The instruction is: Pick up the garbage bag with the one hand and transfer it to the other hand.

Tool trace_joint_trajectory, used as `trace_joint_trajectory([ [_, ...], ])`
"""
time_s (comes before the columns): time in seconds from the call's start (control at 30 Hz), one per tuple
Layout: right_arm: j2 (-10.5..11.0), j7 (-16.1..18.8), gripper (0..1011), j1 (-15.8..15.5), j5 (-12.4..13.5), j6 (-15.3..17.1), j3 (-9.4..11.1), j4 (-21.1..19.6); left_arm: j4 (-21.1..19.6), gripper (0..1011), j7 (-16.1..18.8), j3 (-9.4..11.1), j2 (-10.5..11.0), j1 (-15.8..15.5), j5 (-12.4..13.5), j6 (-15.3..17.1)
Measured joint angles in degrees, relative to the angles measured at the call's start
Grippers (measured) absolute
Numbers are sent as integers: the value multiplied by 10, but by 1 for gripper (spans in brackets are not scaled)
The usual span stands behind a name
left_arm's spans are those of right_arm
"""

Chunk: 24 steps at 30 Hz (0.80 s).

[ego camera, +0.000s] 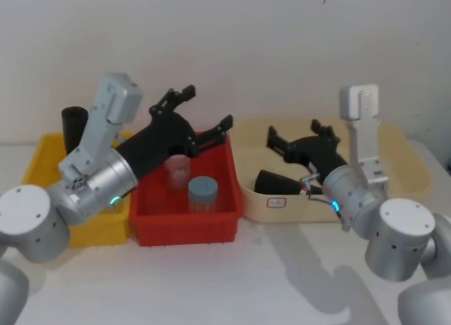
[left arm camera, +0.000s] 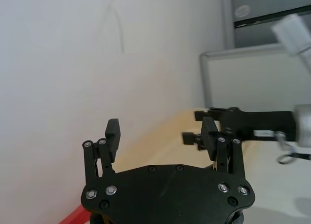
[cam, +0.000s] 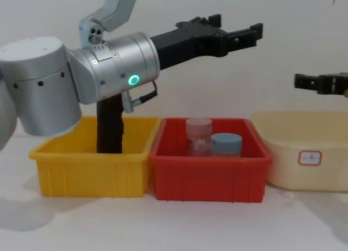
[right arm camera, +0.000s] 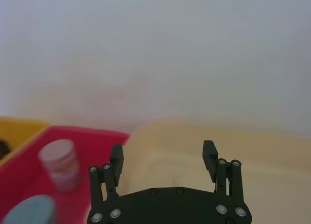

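Task stage: nothing is done yet; both the pickup and the hand-over remain. The garbage bag (ego camera: 74,124) stands upright and untouched in the yellow bin (ego camera: 41,161) at far left. The left gripper (ego camera: 201,112) hangs raised above the far side of the red bin (ego camera: 183,226), fingers spread, holding nothing. The right gripper (ego camera: 294,133) hangs over the beige bin (ego camera: 257,198) on the right, likewise spread and empty. Contents: the red bin, in the middle, holds a clear jar (ego camera: 177,171) and a blue-lidded jar (ego camera: 203,192); the beige bin holds a second black roll (ego camera: 271,182), lying on its side.
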Motion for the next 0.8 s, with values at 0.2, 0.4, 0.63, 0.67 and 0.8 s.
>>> trace_joint_trajectory([
  [0.2, 0, 19, 1004, -27, 6, 16, -19, -40, -64, 1001, 64, -11, 20, 35, 33, 18],
  [0.4, 2, 34, 1004, -51, 9, 29, -39, -68, -120, 1001, 117, -22, 37, 69, 63, 34],
  [0.63, 5, 46, 1004, -68, 12, 39, -57, -87, -172, 1001, 171, -36, 52, 104, 93, 51],
  [0.67, 5, 47, 1004, -70, 12, 40, -59, -89, -180, 1001, 177, -39, 55, 110, 96, 53],
  [0.8, 7, 51, 1004, -77, 13, 45, -67, -95, -222, 1001, 220, -55, 67, 143, 118, 67],
])
